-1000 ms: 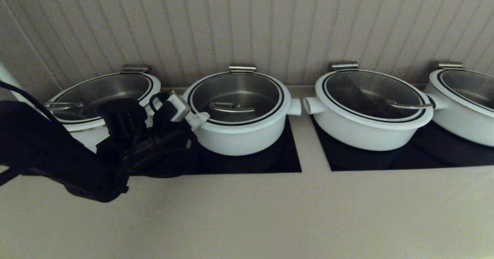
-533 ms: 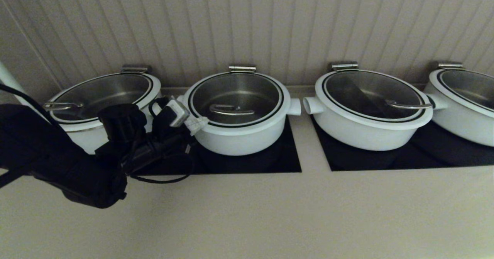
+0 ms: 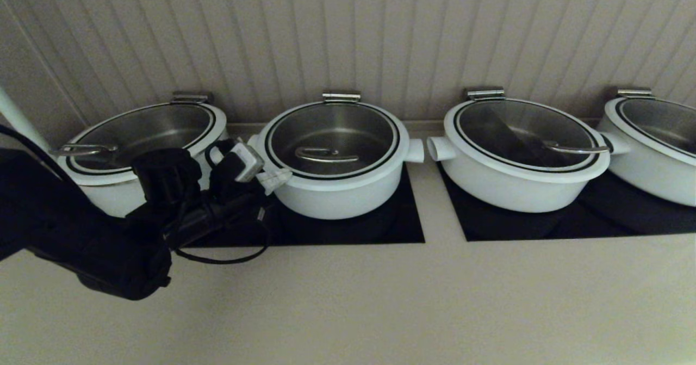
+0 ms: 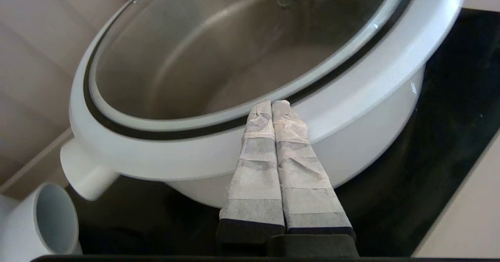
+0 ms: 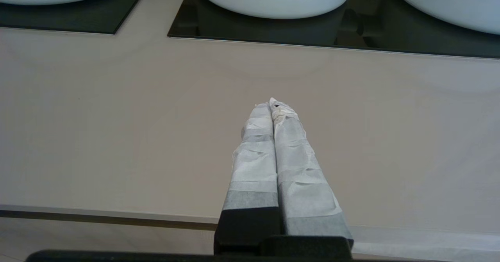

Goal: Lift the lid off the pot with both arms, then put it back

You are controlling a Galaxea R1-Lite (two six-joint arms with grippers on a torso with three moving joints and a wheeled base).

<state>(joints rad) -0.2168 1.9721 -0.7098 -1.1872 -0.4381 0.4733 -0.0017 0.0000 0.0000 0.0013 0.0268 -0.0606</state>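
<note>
The pot (image 3: 337, 199), white with stubby tube handles, stands second from the left on a black panel. The glass lid (image 3: 333, 131) sits on it, with its steel hook handle (image 3: 325, 154) at the centre. My left gripper (image 3: 278, 177) is shut and empty, with its taped tips at the pot's front left rim. In the left wrist view the tips (image 4: 272, 104) lie against the white rim (image 4: 351, 98), reaching over the lid's black ring. My right gripper (image 5: 272, 105) is shut and empty, low over the beige counter and out of the head view.
A wider pot (image 3: 136, 131) stands close on the left, behind my left arm. Another (image 3: 522, 153) stands to the right and one more (image 3: 658, 136) at the far right. A ribbed wall runs behind them. Beige counter (image 3: 435, 299) lies in front.
My left arm has drawn slightly left and back toward me, and its gripper tips have slid a little left and down along the pot's rim. The lid has not moved.
</note>
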